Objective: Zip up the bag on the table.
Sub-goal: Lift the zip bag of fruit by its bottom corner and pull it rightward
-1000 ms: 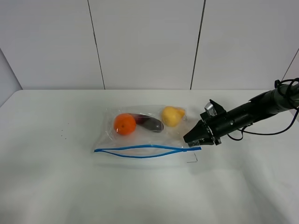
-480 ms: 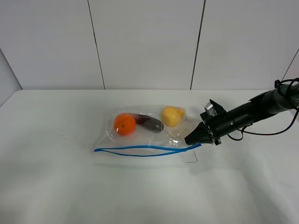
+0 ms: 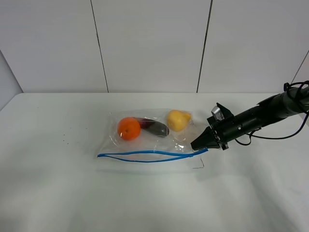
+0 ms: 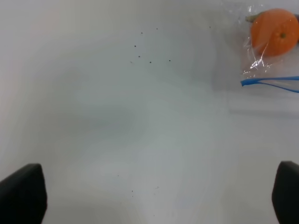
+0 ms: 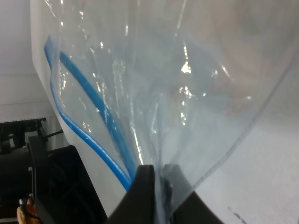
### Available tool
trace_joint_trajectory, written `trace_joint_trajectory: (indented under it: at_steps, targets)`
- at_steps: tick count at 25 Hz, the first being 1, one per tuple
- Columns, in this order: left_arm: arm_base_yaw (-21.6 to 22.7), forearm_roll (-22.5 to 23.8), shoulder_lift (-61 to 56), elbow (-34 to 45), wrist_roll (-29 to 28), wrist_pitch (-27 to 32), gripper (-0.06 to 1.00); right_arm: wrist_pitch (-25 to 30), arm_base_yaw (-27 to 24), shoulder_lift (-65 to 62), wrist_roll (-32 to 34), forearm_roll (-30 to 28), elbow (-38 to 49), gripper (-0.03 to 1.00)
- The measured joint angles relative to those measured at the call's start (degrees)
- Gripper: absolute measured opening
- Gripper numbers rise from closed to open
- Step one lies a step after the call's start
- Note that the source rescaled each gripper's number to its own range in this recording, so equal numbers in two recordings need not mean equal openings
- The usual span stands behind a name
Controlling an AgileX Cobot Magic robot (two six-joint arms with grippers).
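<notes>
Pinching the bag [image 3: 145, 140] at its zip [image 4: 244, 82] end, the right hand [image 3: 195, 145] anchors it on the bench [image 3: 58, 193], likely for sealing; the left hand [image 4: 154, 193] hangs spread, empty.

Bright, even light here, soft from overhead, and the white desk [image 3: 58, 193] almost washes out. Just a faint shadow beneath the right hand [image 3: 195, 144]. Up close, the bag [image 5: 196, 93] film beyond that hand's tips sparkles with small white glints, the nearest plastic blurring. The left hand [image 4: 149, 198] shows dark fingers [image 4: 21, 196], badly out of focus.
</notes>
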Motion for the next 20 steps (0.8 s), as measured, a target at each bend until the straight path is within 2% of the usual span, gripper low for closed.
trace_joint_trajectory:
  at_steps: [9, 20]
  targets:
    - [0.0, 0.0, 0.0, 0.0, 0.0, 0.0, 1.0, 0.0, 0.0, -0.5, 2.6, 0.3, 0.0, 0.0]
    - [0.0, 0.0, 0.0, 0.0, 0.0, 0.0, 1.0, 0.1, 0.0, -10.1, 5.7, 0.3, 0.0, 0.0]
